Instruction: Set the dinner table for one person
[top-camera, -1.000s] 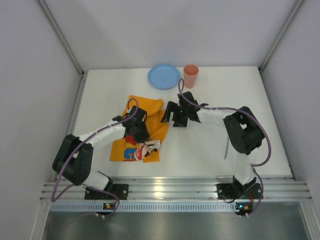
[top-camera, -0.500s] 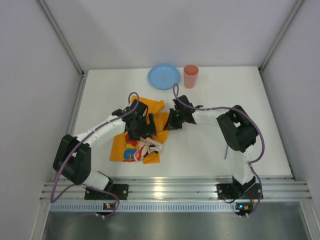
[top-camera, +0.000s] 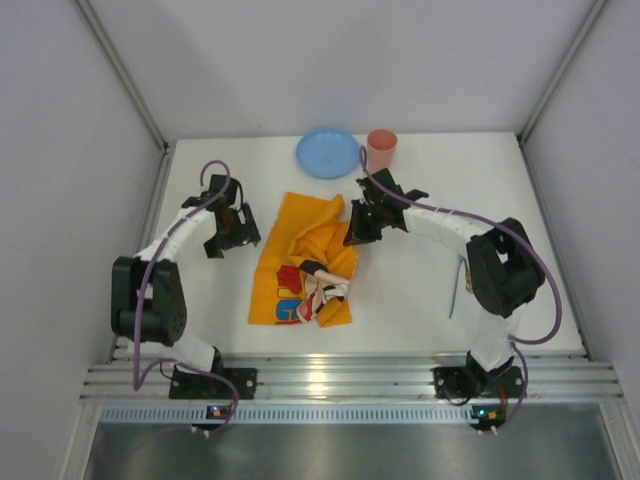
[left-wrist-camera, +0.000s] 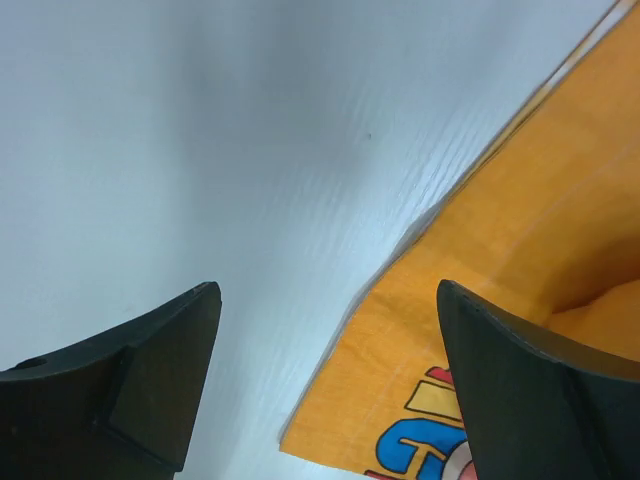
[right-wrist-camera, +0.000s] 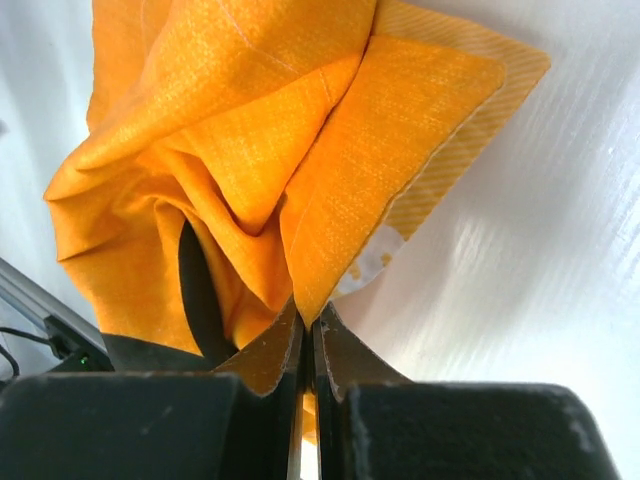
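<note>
The orange cartoon cloth (top-camera: 305, 262) lies rumpled on the white dinner table (top-camera: 400, 300), its lower part bunched over the print. My right gripper (top-camera: 357, 228) is shut on a raised fold at the cloth's upper right edge; in the right wrist view the fold (right-wrist-camera: 330, 210) runs down into the closed gripper (right-wrist-camera: 307, 325). My left gripper (top-camera: 235, 232) is open over bare tabletop just left of the cloth. In the left wrist view the left gripper (left-wrist-camera: 330, 385) holds nothing, and the cloth's corner (left-wrist-camera: 480, 330) lies flat between its fingers.
A blue plate (top-camera: 327, 152) and a pink cup (top-camera: 381, 150) stand at the table's far edge, the cup close behind my right arm. A thin grey stick-like item (top-camera: 456, 288) lies by the right arm's elbow. White walls close in both sides.
My left gripper opened, let go of the cloth and swung left off it. My right gripper shut on the cloth's upper right edge, and the cloth shifted right.
</note>
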